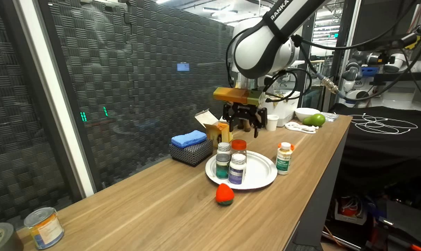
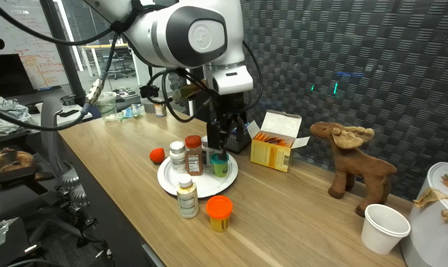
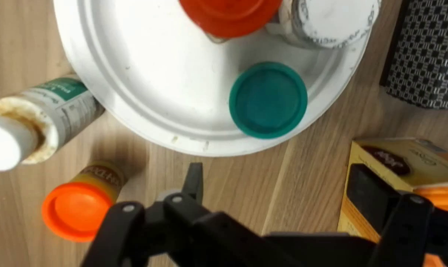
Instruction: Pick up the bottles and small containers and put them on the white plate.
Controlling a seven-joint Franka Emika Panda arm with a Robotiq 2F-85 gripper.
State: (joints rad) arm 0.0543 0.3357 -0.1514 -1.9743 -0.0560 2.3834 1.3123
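The white plate (image 1: 262, 170) bears several bottles: a red-capped spice bottle (image 2: 193, 155), a white-capped bottle with a purple label (image 1: 237, 171), a grey-capped jar (image 1: 222, 167) and a green-lidded container (image 3: 268, 100). The green-lidded one stands near the rim. A white bottle with a green label (image 1: 283, 160) stands upright beside the plate. A yellow container with an orange lid (image 2: 219, 214) stands beside that bottle. A red piece with a green base (image 1: 224, 194) lies at the plate's opposite side. My gripper (image 3: 279, 181) is open and empty, above the table beyond the green-lidded container.
A yellow box with open flaps (image 2: 272, 154) stands close to one finger in the wrist view. A black patterned box (image 1: 191, 153) bears a blue block (image 1: 189, 138). A plush moose (image 2: 353, 163), white cups (image 2: 383, 230) and a tin can (image 1: 44, 228) also stand on the table.
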